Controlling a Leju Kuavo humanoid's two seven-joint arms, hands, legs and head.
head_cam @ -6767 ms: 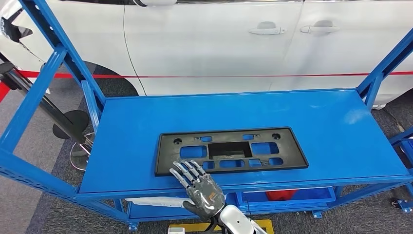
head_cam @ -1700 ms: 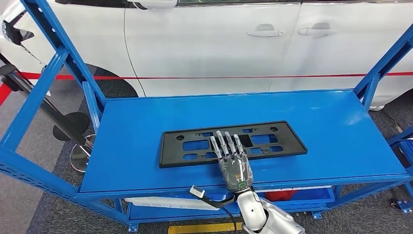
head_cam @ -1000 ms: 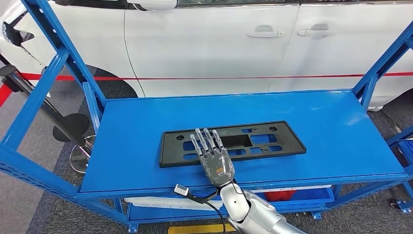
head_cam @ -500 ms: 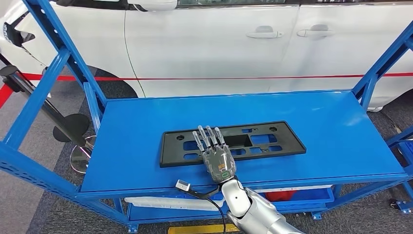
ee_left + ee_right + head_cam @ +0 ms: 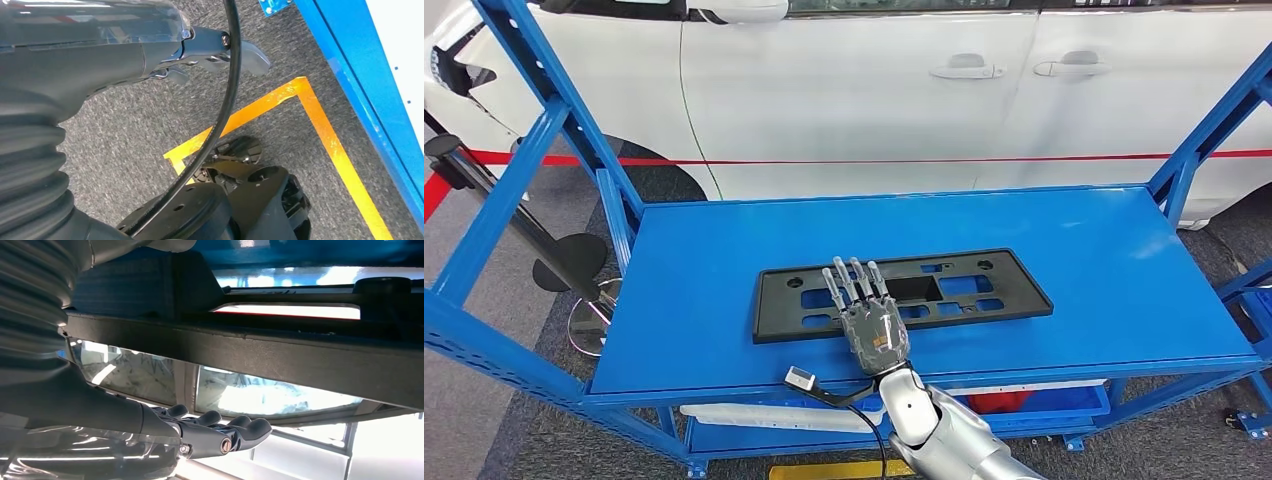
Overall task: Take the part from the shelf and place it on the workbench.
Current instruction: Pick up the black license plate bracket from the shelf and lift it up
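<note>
The part, a flat black plastic plate frame (image 5: 984, 290) with several cut-outs, lies on the top board of the blue shelf (image 5: 694, 260). My right hand (image 5: 871, 325) rests palm down on the part's near edge, left of its middle, with the fingers stretched straight over the cut-outs. In the right wrist view the part's dark edge (image 5: 280, 355) runs close past the hand (image 5: 220, 432), whose fingers lie straight and hold nothing. My left hand (image 5: 210, 55) hangs over the grey carpet and holds nothing.
A white car (image 5: 874, 90) stands close behind the shelf. Blue uprights (image 5: 534, 130) frame both ends. A lower board carries a white piece (image 5: 744, 415) and something red (image 5: 999, 400). A black stand (image 5: 574, 255) is on the left. Yellow tape (image 5: 320, 125) marks the floor.
My right hand has slid left along the part's near edge since 1.7 s ago and has barely moved in the last half second. The part lies farther back on the board than at first.
</note>
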